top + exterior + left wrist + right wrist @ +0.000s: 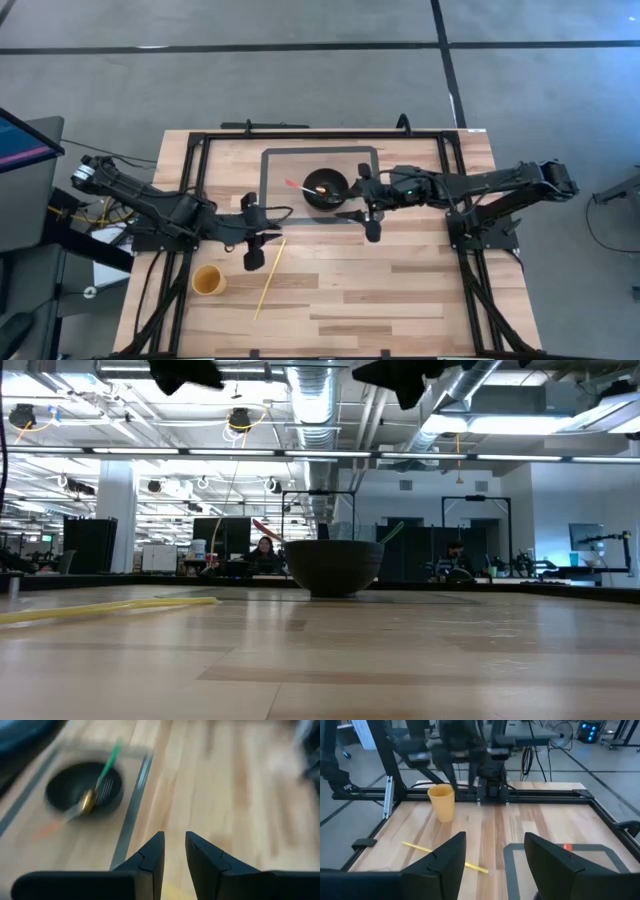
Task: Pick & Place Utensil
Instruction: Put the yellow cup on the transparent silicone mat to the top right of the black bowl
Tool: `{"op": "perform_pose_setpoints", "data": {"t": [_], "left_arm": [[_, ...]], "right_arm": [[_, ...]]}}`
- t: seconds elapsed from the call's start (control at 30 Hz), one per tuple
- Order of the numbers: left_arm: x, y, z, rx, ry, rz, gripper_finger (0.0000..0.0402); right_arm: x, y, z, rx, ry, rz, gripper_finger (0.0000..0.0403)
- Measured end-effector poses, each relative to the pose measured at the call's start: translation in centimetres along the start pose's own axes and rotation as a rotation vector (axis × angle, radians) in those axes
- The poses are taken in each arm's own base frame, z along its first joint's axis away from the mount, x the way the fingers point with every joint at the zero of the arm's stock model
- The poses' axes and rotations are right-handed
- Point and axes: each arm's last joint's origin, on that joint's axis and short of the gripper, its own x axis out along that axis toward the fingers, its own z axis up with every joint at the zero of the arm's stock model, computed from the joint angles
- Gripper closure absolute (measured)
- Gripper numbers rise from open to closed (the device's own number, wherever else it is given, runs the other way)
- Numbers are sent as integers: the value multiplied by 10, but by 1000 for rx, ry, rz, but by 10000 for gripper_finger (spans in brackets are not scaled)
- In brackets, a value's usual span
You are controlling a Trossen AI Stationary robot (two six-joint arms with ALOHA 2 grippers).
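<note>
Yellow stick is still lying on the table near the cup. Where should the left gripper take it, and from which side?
Grip the yellow stick near its middle, coming straight down from above with the fingers across its width. It lies flat on the bare table, thin and long, angled away from the yellow cup, with free wood on both sides. The left gripper is nearest, probably the easier reach; the right gripper is by the bowl.

Both arms are dark, nearly black, built of slim tube-like links joined by chunkier rounded joint housings. The left arm [150,205] trails yellow and orange cables near its base at 9 o'clock. The right arm [480,185] shows a small green light near its wrist. Each end effector, left [173,862] and right [492,860], carries two matte black, angular, wedge-shaped fingers.
</note>
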Motion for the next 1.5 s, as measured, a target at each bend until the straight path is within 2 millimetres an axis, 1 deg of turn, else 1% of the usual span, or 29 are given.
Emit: {"op": "perform_pose_setpoints", "data": {"t": [0.07, 0.17, 0.27, 0.37, 0.47, 0.6, 0.67, 0.93, 1.1, 1.27, 1.37, 1.5], "left_arm": [[1, 1, -3, -21, 98, 39, 323], [1, 1, -8, -80, 206, 39, 323], [2, -2, -13, -191, 304, -32, 323], [-2, -3, -23, -251, 459, -84, 323], [-8, -2, -37, -299, 624, -32, 323], [-13, -4, -46, -429, 748, 40, 323], [-15, -8, -47, -514, 776, 38, 323], [-16, -29, -58, -721, 953, 73, 323], [-12, -44, -67, -719, 1055, 95, 323], [-6, -54, -74, -715, 1087, 144, 323], [-2, -57, -77, -706, 1093, 164, 323], [-2, -58, -78, -707, 1102, 161, 323]], "right_arm": [[7, 0, -3, 0, 6, 0, 208], [19, -1, -11, 1, 22, -3, 208], [30, -2, -16, 1, 22, -17, 210], [40, -4, -23, 3, 34, -38, 213], [51, -8, -25, 4, -3, -48, 217], [62, -12, -32, 7, -15, -60, 223], [62, -15, -35, 10, 8, -66, 227], [56, -21, -34, 40, 35, -85, 240], [56, -21, -36, 51, 62, -81, 246], [56, -21, -37, 52, 67, -82, 250], [56, -21, -37, 52, 67, -81, 253], [56, -21, -37, 52, 66, -81, 256]]}}
